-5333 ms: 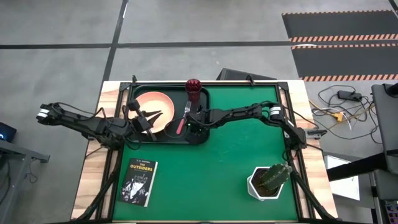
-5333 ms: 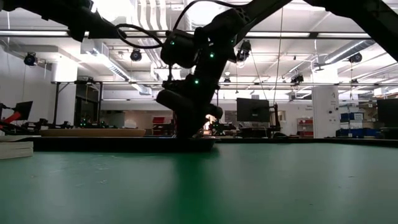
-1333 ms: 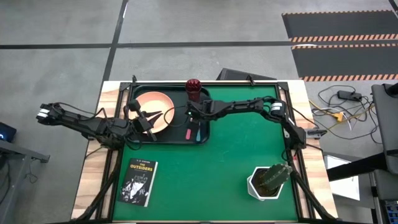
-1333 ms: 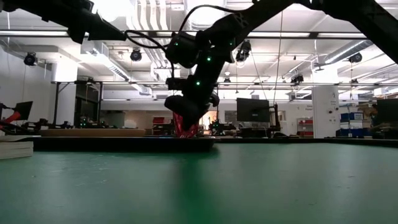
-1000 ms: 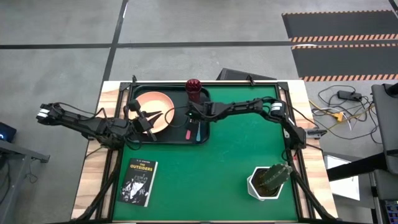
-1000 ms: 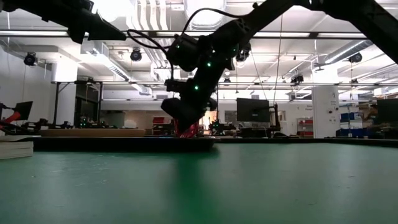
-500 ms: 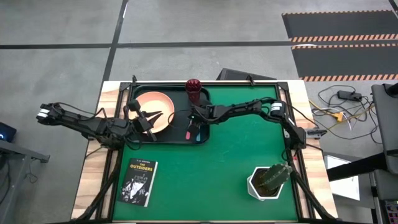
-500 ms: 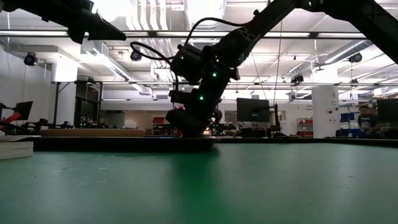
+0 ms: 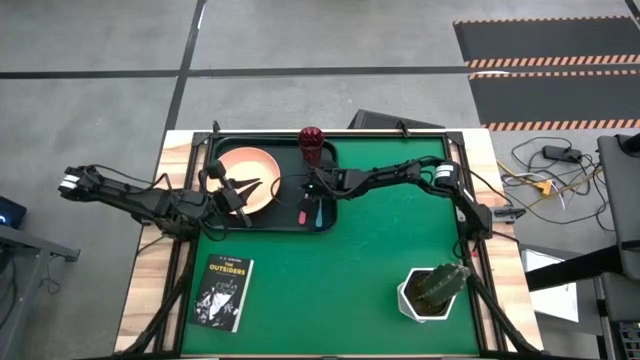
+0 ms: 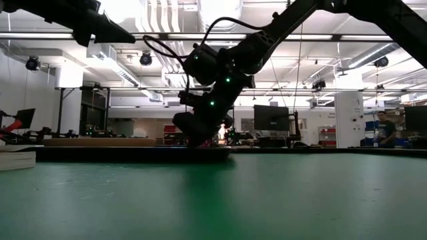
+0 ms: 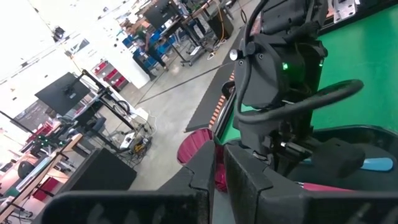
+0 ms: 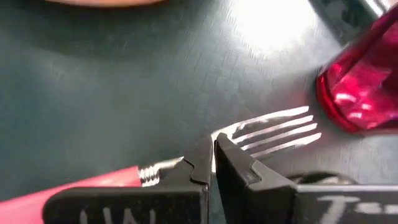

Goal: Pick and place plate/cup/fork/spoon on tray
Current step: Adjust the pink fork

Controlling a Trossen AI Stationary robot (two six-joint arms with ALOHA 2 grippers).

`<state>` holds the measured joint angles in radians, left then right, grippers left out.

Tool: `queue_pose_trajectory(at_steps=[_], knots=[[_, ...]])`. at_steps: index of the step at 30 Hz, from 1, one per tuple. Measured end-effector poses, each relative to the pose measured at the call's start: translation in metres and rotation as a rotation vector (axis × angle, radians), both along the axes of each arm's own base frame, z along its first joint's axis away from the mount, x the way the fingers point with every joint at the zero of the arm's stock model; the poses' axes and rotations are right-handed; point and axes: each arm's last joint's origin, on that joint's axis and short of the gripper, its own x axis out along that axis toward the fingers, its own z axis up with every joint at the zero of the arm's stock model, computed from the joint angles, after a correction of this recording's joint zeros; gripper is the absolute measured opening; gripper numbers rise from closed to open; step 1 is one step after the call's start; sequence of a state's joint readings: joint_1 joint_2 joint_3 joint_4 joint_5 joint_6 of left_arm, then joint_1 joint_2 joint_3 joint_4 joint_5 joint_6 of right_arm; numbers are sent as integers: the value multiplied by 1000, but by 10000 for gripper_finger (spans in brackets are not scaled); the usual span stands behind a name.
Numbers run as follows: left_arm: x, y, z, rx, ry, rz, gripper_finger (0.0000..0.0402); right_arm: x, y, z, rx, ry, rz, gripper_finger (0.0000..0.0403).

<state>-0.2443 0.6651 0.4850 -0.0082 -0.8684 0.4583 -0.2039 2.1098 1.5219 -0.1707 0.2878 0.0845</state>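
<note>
Item: slim pink-handled fork with silver metal tines (image 12: 273, 134), lying flat in the dark rectangular tray (image 9: 225, 220).
Handling: likely light, stiff, slippery; take by handle.
Right claw (image 12: 211, 155): clenched, empty, over fork's neck.
Left claw (image 9: 252, 187): clenched, empty, over plate.

A dark rectangular tray (image 9: 328, 222) holds everything: a round peach plate (image 9: 262, 163) at its left, a maroon cup (image 9: 311, 143) upright at the far rim, and a pink-handled fork (image 9: 302, 213) beside a teal-handled spoon (image 9: 317, 212), lying flat.

Lab or workshop: exposed ceiling ducts (image 10: 167, 17), monitors (image 10: 270, 117) on benches, hazard-striped floor mats (image 9: 545, 60).
</note>
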Motion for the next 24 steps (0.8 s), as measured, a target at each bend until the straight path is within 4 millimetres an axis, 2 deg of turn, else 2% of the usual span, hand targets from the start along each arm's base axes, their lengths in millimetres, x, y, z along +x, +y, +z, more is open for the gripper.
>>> queue_pose_trajectory(at_steps=[11, 24], knots=[[0, 0, 0, 0, 2, 0, 15, -4, 6, -1, 31, 48, -16, 8], [0, 0, 0, 0, 0, 0, 15, 2, 4, -20, 12, 38, -16, 9]])
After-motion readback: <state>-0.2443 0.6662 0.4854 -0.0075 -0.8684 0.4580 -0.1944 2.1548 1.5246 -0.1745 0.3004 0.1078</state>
